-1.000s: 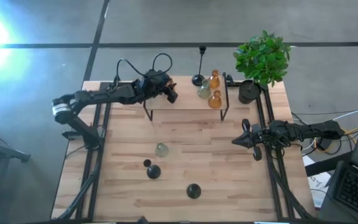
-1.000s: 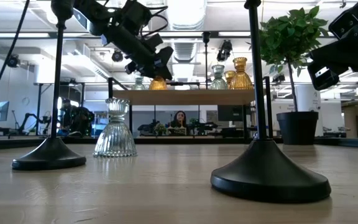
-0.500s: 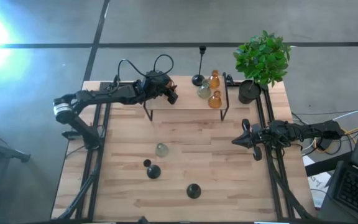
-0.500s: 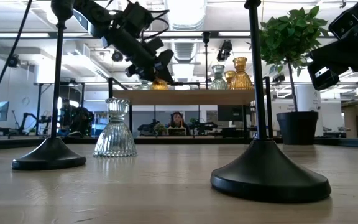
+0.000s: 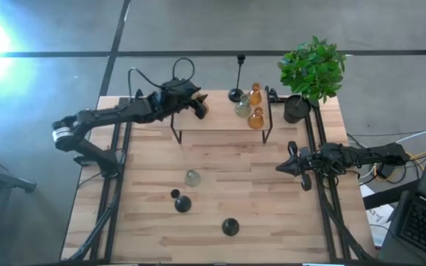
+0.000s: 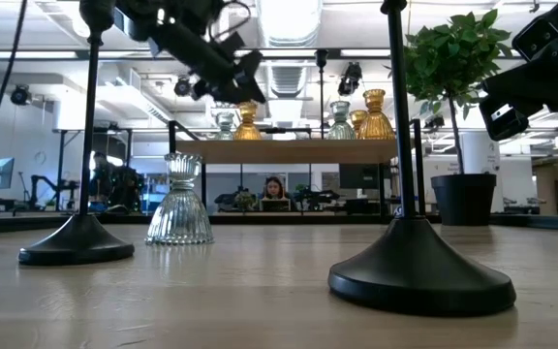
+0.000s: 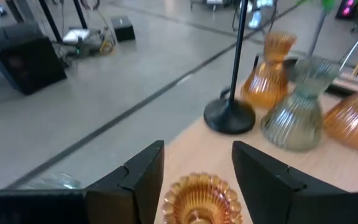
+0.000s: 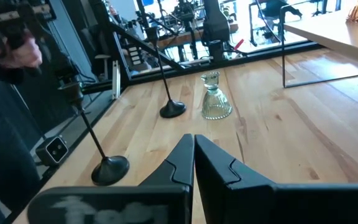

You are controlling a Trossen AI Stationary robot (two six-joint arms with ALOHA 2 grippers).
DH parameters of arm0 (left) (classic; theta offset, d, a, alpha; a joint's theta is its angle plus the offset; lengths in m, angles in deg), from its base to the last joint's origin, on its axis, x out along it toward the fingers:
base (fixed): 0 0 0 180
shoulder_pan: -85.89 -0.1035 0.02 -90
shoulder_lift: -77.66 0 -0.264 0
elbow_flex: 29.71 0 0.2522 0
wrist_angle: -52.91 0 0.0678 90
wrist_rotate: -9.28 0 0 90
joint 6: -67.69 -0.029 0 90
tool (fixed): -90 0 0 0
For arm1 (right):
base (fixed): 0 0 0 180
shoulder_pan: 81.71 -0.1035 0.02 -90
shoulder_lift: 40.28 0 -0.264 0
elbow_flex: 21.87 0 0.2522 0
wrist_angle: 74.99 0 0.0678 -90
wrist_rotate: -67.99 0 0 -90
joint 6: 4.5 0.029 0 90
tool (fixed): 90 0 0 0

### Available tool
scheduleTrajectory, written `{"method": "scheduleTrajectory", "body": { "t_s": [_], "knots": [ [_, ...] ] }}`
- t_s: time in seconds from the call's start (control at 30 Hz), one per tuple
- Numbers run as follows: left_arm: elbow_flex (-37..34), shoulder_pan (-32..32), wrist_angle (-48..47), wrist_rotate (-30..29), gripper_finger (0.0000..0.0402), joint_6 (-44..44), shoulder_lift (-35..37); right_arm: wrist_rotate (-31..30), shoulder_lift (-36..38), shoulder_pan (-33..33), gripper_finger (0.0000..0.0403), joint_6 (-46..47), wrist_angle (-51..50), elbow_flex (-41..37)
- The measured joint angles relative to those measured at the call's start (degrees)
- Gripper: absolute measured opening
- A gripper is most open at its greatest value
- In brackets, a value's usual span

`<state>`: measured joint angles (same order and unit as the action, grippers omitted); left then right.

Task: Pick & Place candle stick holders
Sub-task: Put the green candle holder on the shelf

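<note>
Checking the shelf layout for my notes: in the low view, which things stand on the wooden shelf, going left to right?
Grey glass holder → amber holder → grey glass holder → amber holder → amber holder.

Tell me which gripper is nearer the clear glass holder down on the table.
Right. The right gripper is to the right of the clear glass holder, above the table; the left gripper is farther, over the wooden shelf.

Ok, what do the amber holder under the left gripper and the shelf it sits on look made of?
Amber holder: looks like ribbed, translucent amber glass, glossy with light glinting along the ridges. Shelf: pale wood top with visible grain, matte, on thin black legs that are probably metal. Left gripper sits open above the holder.
</note>
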<state>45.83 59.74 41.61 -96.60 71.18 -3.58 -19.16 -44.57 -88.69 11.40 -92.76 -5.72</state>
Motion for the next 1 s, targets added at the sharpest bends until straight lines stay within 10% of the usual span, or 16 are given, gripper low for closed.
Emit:
{"method": "scheduleTrajectory", "body": {
  "t_s": [0.27,0.4,0.63,1.0],
  "knots": [
    [0.02,0.02,-2.30,0.76,0.0195,-2.39,10.35,0.00,0.00,0.01,0.0008,0.00,0.00,0.00],
    [0.02,0.02,-9.13,11.52,0.0195,-4.76,17.51,0.00,0.00,0.00,0.0008,0.00,0.00,0.00],
    [0.04,0.09,-32.22,32.59,0.0195,-10.54,29.33,0.02,0.00,0.00,0.0008,0.00,0.00,0.00],
    [-1.25,0.35,-66.61,39.75,0.0195,-19.22,35.43,0.02,0.00,0.02,0.0008,0.00,0.00,0.00]
  ]
}}
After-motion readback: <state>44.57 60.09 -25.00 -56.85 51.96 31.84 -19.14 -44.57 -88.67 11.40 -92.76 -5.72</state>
